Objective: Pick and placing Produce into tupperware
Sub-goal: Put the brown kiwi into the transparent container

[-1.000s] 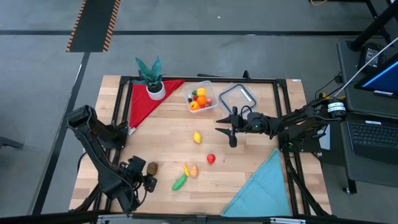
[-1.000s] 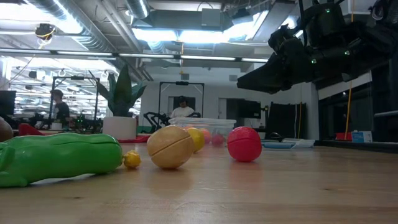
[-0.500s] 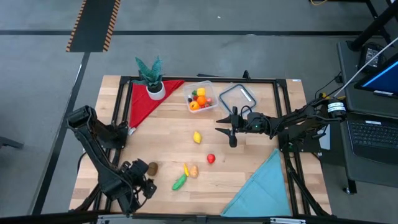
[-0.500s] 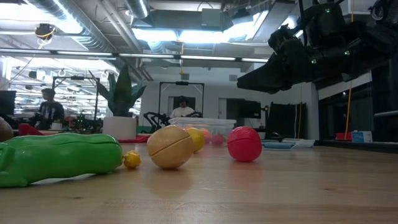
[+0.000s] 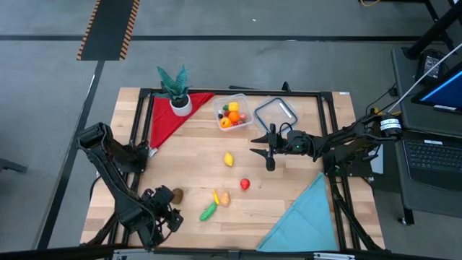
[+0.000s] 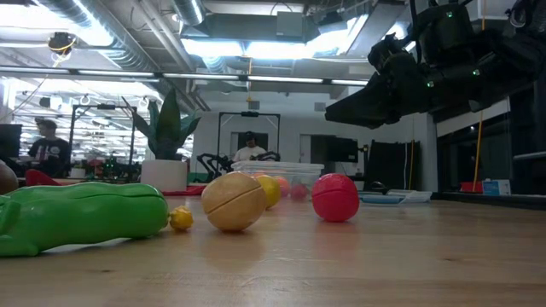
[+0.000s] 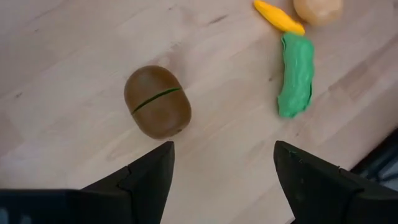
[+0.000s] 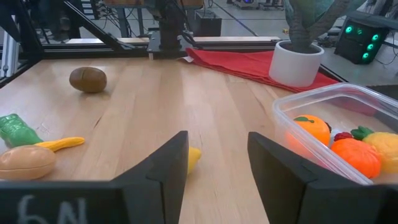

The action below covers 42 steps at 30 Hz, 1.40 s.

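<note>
Left claw (image 7: 221, 180) open, above brown kiwi (image 7: 157, 102)

Robotics lab, exposed ceiling ducts (image 6: 128, 34), distant workstations, seated person (image 6: 44, 152)

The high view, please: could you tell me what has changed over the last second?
The left tool has slid slightly toward the table's near edge beside the brown fruit, fingers open, holding nothing. The right tool hangs unmoved over mid-table; the loose produce and the tupperware lie as before.
</note>
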Tool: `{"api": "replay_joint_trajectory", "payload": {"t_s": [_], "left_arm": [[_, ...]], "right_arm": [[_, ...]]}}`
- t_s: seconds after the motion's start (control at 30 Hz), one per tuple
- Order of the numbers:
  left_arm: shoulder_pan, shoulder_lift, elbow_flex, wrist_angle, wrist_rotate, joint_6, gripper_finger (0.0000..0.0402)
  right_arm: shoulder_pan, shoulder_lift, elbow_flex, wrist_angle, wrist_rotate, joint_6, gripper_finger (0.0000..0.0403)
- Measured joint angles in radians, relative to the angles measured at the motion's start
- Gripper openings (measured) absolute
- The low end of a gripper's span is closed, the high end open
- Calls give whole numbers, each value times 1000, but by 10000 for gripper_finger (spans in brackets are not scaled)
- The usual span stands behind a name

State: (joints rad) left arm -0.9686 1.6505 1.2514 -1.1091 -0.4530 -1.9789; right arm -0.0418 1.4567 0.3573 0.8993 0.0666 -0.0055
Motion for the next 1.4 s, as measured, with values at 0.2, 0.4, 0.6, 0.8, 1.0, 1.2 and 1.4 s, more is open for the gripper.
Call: {"api": "replay_joint_trajectory", "payload": {"t_s": [0.2,0.4,0.6,0.8,1.0,1.2,1.4], "left_arm": [[54,0,0,-3,2,-37,265],[122,-1,-59,-7,118,-94,265],[155,-1,-155,12,265,-138,265],[159,-1,-178,93,238,-135,265],[159,-1,-200,129,224,-135,265],[177,-1,-213,137,200,-133,265],[195,-1,-216,137,200,-132,265]], "right_arm": [[0,0,0,0,0,0,168],[0,0,0,-1,0,2,168],[0,0,0,-4,0,3,168],[0,0,0,-7,0,2,168],[0,0,0,-7,0,2,168],[0,0,0,-7,0,2,168],[0,0,0,-8,0,2,168]]}}
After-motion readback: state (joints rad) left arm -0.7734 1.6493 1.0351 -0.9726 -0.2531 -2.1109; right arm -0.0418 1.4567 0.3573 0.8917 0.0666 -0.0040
